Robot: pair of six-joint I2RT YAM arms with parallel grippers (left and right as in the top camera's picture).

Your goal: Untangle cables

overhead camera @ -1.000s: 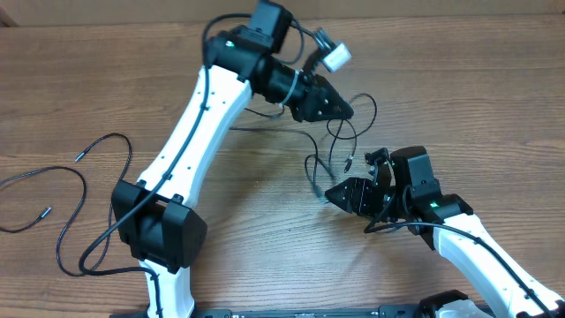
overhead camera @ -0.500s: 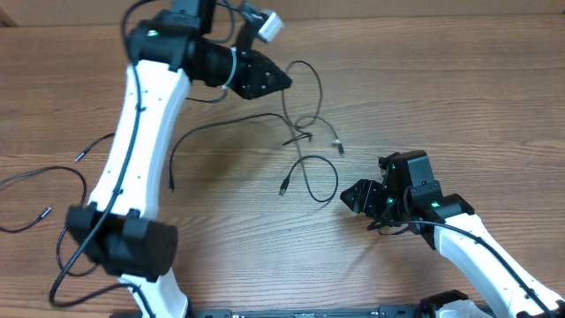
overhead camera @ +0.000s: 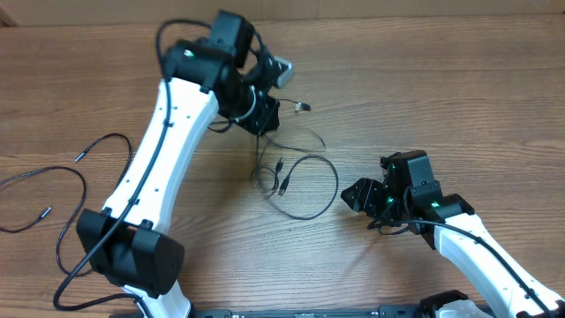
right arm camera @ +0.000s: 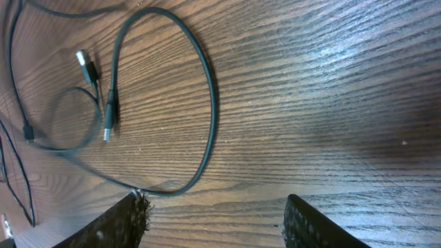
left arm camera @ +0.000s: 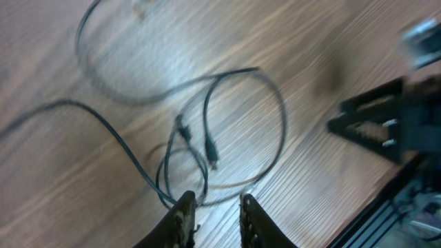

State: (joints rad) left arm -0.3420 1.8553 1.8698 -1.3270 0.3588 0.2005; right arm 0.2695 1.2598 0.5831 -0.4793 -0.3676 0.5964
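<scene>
A bunch of thin black cables [overhead camera: 331, 181] lies looped at the table's middle, with two plug ends [overhead camera: 282, 177] inside the loop and another plug [overhead camera: 303, 106] farther back. My left gripper [overhead camera: 263, 124] points down just behind the bunch. In the left wrist view its jaws [left arm camera: 213, 198] stand slightly apart over the loops [left arm camera: 279, 117], and one strand runs past the left fingertip [left arm camera: 185, 203]. My right gripper [overhead camera: 353, 196] is open and empty just right of the loop. In the right wrist view [right arm camera: 215, 198] the loop [right arm camera: 210, 103] ends at its left fingertip [right arm camera: 134, 200].
Two more thin cables [overhead camera: 84, 181] lie spread out at the far left of the wooden table [overhead camera: 459, 97]. The left arm's white links cross the table from front left to the middle. The arm bases stand at the front edge.
My left arm has swung to the left and come down over the cables. The cables have dropped into a flat loop. My right gripper has drawn back a little to the right.
</scene>
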